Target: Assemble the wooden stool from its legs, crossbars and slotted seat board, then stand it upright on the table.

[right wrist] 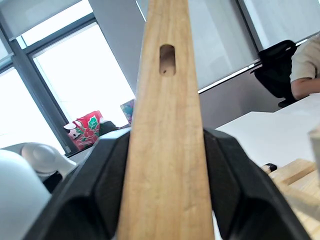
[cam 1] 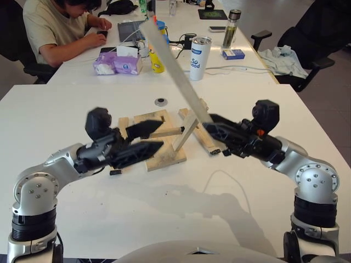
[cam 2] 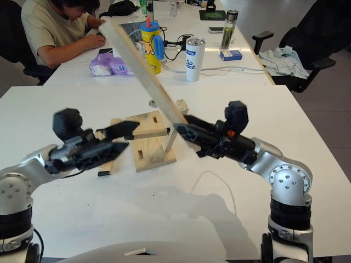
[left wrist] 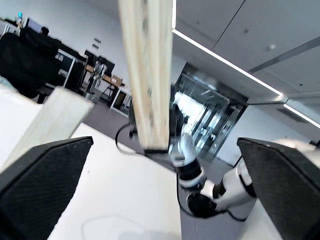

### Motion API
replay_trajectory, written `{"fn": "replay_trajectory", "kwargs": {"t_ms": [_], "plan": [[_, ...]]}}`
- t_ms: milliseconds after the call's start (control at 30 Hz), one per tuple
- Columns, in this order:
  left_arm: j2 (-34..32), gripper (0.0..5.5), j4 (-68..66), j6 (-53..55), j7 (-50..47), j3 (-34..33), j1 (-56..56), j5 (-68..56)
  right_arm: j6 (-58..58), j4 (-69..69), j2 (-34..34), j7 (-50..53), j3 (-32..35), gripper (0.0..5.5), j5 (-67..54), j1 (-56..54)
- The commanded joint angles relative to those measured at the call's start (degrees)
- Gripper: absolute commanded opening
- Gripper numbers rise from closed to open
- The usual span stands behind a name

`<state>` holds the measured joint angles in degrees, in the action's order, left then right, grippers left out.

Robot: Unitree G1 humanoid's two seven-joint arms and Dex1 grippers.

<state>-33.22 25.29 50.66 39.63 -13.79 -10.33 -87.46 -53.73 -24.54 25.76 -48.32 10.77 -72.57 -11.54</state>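
The slotted seat board [cam 1: 164, 156] lies flat mid-table, with a pale leg [cam 1: 185, 136] leaning up from it and a thin crossbar [cam 1: 166, 132] running left from that leg. My right gripper [cam 1: 211, 129] is shut on the lower end of a long wooden leg [cam 1: 173, 68], which slants up and away to the left. In the right wrist view this leg [right wrist: 167, 130] shows a slot hole, with black fingers [right wrist: 235, 185] pressed against both sides. My left gripper [cam 1: 145, 139] hovers open over the board's left part, its fingers [left wrist: 45, 175] spread wide with nothing gripped.
One more wooden piece lies right of the board, another [cam 1: 124, 123] left of it. A small grey disc [cam 1: 160, 102] sits behind, a small black part [cam 1: 115, 172] in front. A tumbler [cam 1: 200, 57], tissue packs [cam 1: 118, 63] and a cable crowd the far table.
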Motion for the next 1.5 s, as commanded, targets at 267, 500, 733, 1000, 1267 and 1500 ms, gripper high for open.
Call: {"fn": "replay_trajectory", "kwargs": {"t_ms": [267,500,733,1000,1267,1500], "plan": [[1.15,5.17,-0.79,-1.78,-9.68,-0.17,-3.59,-9.6,2.3,-2.05,2.86,-6.72,-6.88,2.06,4.98,3.56],[-1.93,4.19,-2.0,0.16,-7.83,-0.82,-2.89,-9.68,2.61,-2.09,4.77,-8.18,-6.79,2.06,5.46,3.5],[-3.83,3.06,-2.52,1.51,-6.16,-0.77,-2.31,-8.9,3.39,-0.75,6.61,-10.35,-7.16,2.06,7.05,2.1],[-5.93,2.16,-2.83,3.16,-3.98,-0.7,-1.67,-7.0,2.98,0.08,7.36,-10.51,-7.1,2.06,7.1,1.92],[-9.92,2.07,-4.19,4.69,-0.01,-4.64,9.27,-0.65,2.91,3.52,5.03,-5.33,-5.79,3.0,7.69,3.54],[-15.96,2.07,-12.31,4.51,5.88,-11.62,10.67,6.29,9.44,3.48,1.41,-1.0,-14.62,3.97,20.25,9.0]]}}
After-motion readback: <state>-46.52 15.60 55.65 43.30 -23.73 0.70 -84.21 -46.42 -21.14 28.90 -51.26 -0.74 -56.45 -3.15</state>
